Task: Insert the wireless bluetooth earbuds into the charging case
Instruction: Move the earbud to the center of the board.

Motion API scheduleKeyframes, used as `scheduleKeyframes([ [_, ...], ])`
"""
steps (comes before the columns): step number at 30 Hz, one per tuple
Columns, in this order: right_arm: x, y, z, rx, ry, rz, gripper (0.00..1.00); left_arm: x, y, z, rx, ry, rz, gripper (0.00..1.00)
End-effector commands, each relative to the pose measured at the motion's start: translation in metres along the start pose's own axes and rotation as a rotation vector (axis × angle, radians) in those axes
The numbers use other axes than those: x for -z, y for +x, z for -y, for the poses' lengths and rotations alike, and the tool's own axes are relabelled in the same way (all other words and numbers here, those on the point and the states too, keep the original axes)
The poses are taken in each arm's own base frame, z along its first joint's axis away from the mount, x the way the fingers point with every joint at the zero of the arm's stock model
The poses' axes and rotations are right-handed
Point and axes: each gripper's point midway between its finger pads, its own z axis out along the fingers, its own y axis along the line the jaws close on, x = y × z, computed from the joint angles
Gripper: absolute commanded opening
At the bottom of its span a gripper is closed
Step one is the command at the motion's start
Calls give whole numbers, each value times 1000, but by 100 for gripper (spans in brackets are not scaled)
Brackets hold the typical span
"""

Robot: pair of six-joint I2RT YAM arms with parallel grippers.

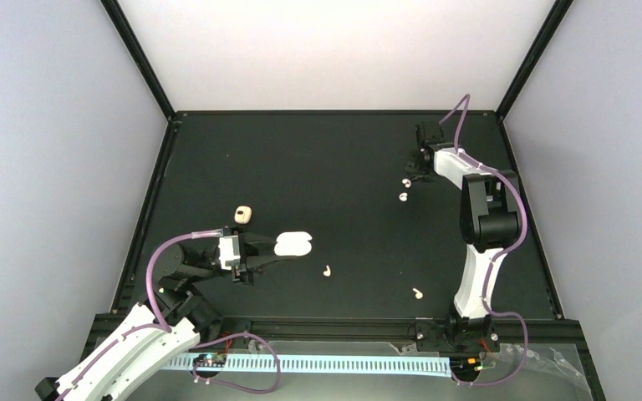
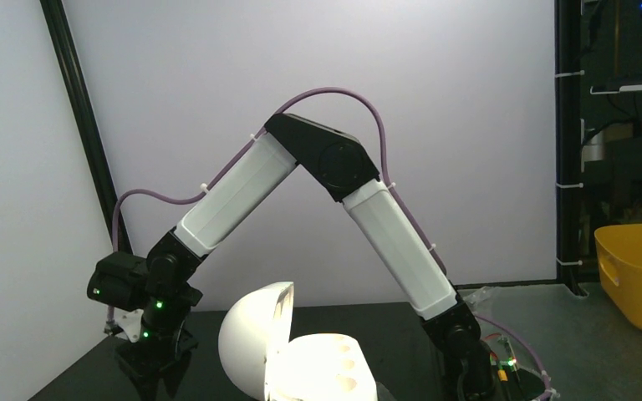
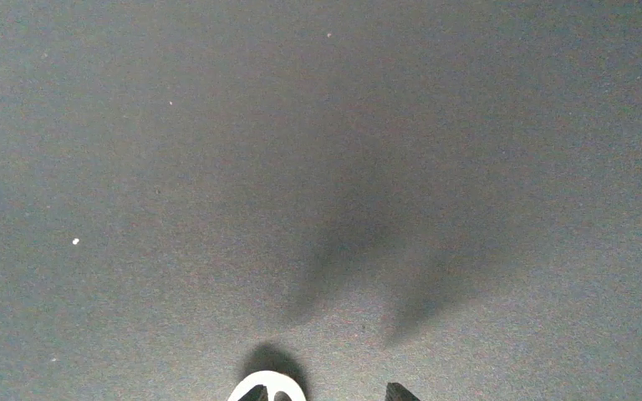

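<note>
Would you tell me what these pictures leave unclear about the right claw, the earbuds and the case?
Right wrist view: a white object is cut off by the bottom edge, so what it is stays unclear.
Top view: the right claw has its fingertips hidden under its own wrist, so open or gripping is unclear.
Top view: the earbuds are too small to show fine detail.
Left wrist view: glare washes out the wells of the charging case.

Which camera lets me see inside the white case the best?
The left wrist camera: the charging case sits close at the bottom, lid up, its hollows showing. The top camera shows it only as a small white shape, far away. The right wrist camera shows none of it.
</note>
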Motion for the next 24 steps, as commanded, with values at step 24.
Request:
scheduleKeyframes([
  [24, -13, 20, -11, 102, -13, -100, 32, 2, -15, 7, -27, 25, 39, 1],
])
